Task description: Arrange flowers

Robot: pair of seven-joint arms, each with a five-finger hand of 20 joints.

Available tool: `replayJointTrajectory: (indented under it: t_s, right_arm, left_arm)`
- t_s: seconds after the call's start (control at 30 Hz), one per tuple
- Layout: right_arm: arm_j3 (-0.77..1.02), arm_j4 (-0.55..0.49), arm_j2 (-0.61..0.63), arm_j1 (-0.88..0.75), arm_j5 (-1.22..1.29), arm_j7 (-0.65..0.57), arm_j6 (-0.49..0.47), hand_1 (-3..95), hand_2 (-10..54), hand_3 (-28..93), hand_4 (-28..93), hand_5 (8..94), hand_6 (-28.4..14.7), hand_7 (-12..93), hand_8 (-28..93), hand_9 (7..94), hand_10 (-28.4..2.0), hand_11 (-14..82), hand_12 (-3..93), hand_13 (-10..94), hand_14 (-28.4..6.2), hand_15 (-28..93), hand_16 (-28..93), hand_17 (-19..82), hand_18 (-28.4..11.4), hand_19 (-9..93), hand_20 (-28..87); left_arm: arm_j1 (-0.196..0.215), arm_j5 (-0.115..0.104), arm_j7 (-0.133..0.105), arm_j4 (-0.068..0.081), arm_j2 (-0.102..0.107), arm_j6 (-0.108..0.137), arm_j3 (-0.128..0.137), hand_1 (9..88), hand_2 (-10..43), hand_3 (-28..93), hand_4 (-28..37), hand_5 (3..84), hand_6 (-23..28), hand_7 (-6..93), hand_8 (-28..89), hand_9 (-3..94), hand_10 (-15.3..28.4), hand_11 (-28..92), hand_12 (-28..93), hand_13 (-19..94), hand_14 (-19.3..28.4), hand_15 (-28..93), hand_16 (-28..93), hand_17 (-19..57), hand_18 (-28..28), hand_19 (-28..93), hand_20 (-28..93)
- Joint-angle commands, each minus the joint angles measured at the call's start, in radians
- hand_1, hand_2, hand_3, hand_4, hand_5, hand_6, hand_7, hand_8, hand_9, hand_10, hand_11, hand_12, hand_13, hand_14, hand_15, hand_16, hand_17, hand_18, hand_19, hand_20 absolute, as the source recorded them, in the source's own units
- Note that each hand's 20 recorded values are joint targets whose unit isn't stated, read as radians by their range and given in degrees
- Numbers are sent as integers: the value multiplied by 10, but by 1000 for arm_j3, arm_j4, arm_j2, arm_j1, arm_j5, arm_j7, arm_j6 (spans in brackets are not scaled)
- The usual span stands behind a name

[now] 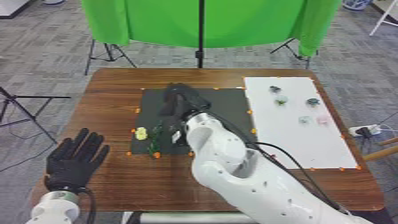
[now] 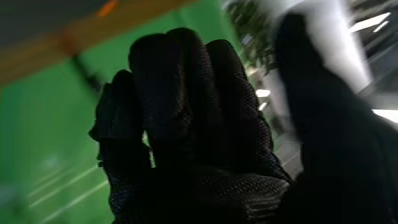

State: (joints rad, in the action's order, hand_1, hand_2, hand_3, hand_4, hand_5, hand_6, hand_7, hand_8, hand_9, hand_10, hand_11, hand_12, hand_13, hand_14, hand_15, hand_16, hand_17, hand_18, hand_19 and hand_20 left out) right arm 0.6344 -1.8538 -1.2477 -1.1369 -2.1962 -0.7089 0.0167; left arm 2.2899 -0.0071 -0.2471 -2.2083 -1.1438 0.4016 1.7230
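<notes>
My right hand (image 1: 185, 100) is over the upper middle of the black mat (image 1: 226, 100) in the head view. In the right wrist view, the same hand (image 2: 200, 165) is open, its fingers straight and the thumb apart. Blurred dark green foliage (image 2: 249, 22) shows beyond the gap between them; I cannot tell whether it is touched. A yellow flower (image 1: 140, 133) and long green stems (image 1: 155, 140) lie at the mat's left side. My left hand (image 1: 75, 160) is open at the table's left edge, apart from the flowers.
On the white mat (image 1: 306, 147) at the right stand several small plants, among them a dark one (image 1: 313, 101), and two pale clear items, one pinkish (image 1: 322, 120). Orange markers edge both mats. The right forearm crosses the table's middle. A green backdrop (image 1: 249, 25) hangs behind.
</notes>
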Motion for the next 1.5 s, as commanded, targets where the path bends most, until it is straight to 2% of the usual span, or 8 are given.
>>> replayJointTrajectory:
  t_s: [0.03, 0.17, 0.33, 0.7, 0.9, 1.0, 1.17, 1.5]
  right_arm:
    - [295, 0, 335, -113, 44, -88, -122, 514, -95, 747, -282, 577, -71, 120, -100, 570, -191, 151, 161, 526, -187, 627, 217, 284, -272, 863, 361]
    - [417, -23, 417, -229, 39, -90, -109, 502, -95, 759, -283, 546, -74, 120, -100, 502, -192, 130, 149, 430, -198, 546, 156, 246, -272, 846, 359]
    - [526, -48, 466, -341, 37, -115, -113, 482, -95, 779, -283, 504, -82, 129, -106, 405, -206, 118, 129, 276, -218, 290, 116, 140, -252, 710, 296]
    - [539, 21, 472, -375, 38, -118, -115, 501, -95, 774, -283, 504, -77, 136, -108, 427, -187, 128, 124, 348, -191, 272, 133, 187, -252, 755, 299]
    - [485, 89, 460, -343, -4, -143, -38, 560, -95, 761, -282, 597, -38, 168, -120, 595, -150, 194, 150, 493, -150, 418, 161, 255, -240, 842, 348]
    - [479, 102, 459, -341, -12, -150, -34, 638, -95, 656, -283, 622, -33, 173, -116, 644, -150, 209, 177, 576, -112, 443, 290, 301, -229, 872, 386]
    - [488, 65, 463, -362, -11, -148, 42, 673, -95, 620, -283, 698, -32, 267, 34, 780, -122, 121, 389, 652, -98, 478, 368, 323, -224, 875, 401]
    - [344, -82, 418, -170, 10, -35, 89, 654, -95, 641, -283, 730, -32, 328, 82, 819, -122, 132, 422, 676, -105, 511, 371, 333, -231, 873, 401]
  left_arm:
    - [32, 5, -14, -11, -12, -14, 13, 300, 195, 773, -228, 523, 98, 208, -96, 436, 167, 258, 129, 310, 153, 424, -73, -41, 130, 319, 152]
    - [30, 3, -19, -12, -14, -9, 20, 300, 195, 774, -229, 523, 98, 209, -95, 436, 166, 259, 129, 309, 152, 425, -72, -41, 130, 319, 152]
    - [25, 1, -20, -11, -17, -11, 20, 299, 194, 775, -230, 521, 97, 209, -95, 436, 167, 258, 129, 310, 152, 424, -73, -41, 130, 319, 152]
    - [32, -6, -30, -13, -27, -3, 11, 299, 193, 776, -231, 523, 98, 208, -95, 437, 167, 259, 129, 309, 152, 425, -72, -41, 130, 319, 152]
    - [25, -8, -23, -9, -29, 2, 4, 300, 194, 774, -233, 523, 98, 209, -95, 437, 166, 260, 129, 309, 152, 426, -72, -41, 129, 319, 152]
    - [21, -6, -18, -7, -32, -1, 1, 300, 194, 774, -233, 523, 98, 209, -95, 437, 166, 259, 129, 309, 152, 426, -73, -41, 129, 319, 152]
    - [23, -6, -19, -9, -34, 0, -3, 300, 195, 772, -232, 524, 98, 210, -95, 436, 166, 260, 129, 309, 152, 426, -73, -41, 129, 319, 153]
    - [35, -9, -23, -15, -26, -7, -1, 300, 195, 773, -232, 523, 98, 211, -96, 436, 166, 260, 128, 309, 152, 426, -73, -41, 129, 319, 153]
